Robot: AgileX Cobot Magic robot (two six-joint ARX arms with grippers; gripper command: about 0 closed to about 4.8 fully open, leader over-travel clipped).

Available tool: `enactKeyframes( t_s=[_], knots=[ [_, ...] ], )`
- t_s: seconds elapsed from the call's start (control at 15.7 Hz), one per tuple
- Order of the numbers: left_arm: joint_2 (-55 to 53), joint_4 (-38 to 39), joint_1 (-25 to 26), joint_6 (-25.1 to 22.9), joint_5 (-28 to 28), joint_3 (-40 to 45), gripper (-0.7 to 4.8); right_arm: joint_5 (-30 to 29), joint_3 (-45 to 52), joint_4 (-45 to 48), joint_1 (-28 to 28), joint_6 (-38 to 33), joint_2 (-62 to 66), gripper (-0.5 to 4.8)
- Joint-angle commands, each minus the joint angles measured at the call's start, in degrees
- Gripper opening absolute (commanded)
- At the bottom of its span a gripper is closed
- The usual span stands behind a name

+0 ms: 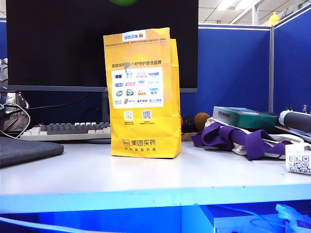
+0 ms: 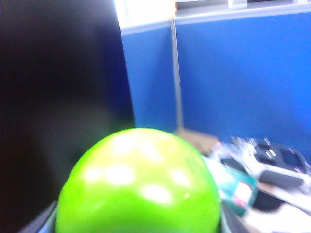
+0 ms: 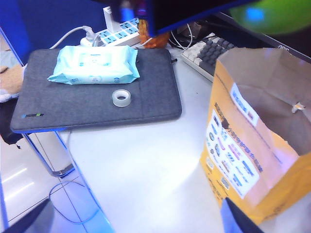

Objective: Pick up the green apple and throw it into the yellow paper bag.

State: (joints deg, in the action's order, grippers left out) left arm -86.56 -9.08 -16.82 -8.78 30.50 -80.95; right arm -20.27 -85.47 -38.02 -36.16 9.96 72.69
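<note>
Holding the glossy round green apple (image 2: 138, 187) across its widest part in my left gripper, high above the open tall yellow paper bag (image 1: 142, 94), I judge it firm but slippery, while my right gripper, fingertips in view, waits open just beside the bag.

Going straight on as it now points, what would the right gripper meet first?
Likely the bare white tabletop, between grey fabric sleeve and tall yellow paper bag; depth unclear; right gripper hangs open above it, left gripper holds the green apple over the bag.
</note>
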Motion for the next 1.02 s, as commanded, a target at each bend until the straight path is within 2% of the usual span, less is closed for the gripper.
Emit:
enactKeyframes(
  t_s=[0.06,0.26,0.45,0.51,0.57,0.64,0.7,0.83,0.89,1.02],
  knots=[
    [-3.6,2.7,-0.1,1.0,2.9,-3.3,1.69,0.9,-0.2,1.0,0.0,0.4,-0.1,4.79],
    [-5.8,2.3,-0.1,1.3,5.4,-3.3,1.69,1.1,-0.2,3.0,0.0,0.6,-0.1,4.79],
    [-6.5,1.6,-0.1,1.3,5.5,-3.3,1.73,1.1,-0.2,3.4,0.0,0.6,-0.1,4.79],
    [-6.5,1.1,-0.1,1.2,5.3,-3.3,2.37,1.0,-0.2,3.5,0.0,0.6,-0.1,4.79],
    [-6.5,-0.2,-0.1,1.3,5.5,-3.3,4.79,1.0,-0.2,3.5,0.0,0.6,-0.1,4.79],
    [-6.5,-1.4,-0.1,2.9,5.2,-3.3,4.79,0.9,-0.2,3.5,0.0,0.6,-0.1,4.79],
    [-6.5,-2.9,-0.1,6.6,5.9,-3.3,4.79,0.9,-0.2,3.6,0.0,0.6,-0.1,4.79],
    [-6.5,-2.9,-0.1,6.9,4.7,-3.6,4.79,0.9,-0.2,3.7,0.0,0.6,-0.1,4.79],
    [-6.4,-2.7,-0.1,7.7,6.3,-3.8,4.79,0.9,-0.2,3.7,0.0,0.6,-0.1,4.79],
    [-4.8,-1.7,-0.1,8.3,19.6,-4.1,4.79,1.4,-0.2,3.7,0.0,0.6,-0.4,4.79]
  ],
)
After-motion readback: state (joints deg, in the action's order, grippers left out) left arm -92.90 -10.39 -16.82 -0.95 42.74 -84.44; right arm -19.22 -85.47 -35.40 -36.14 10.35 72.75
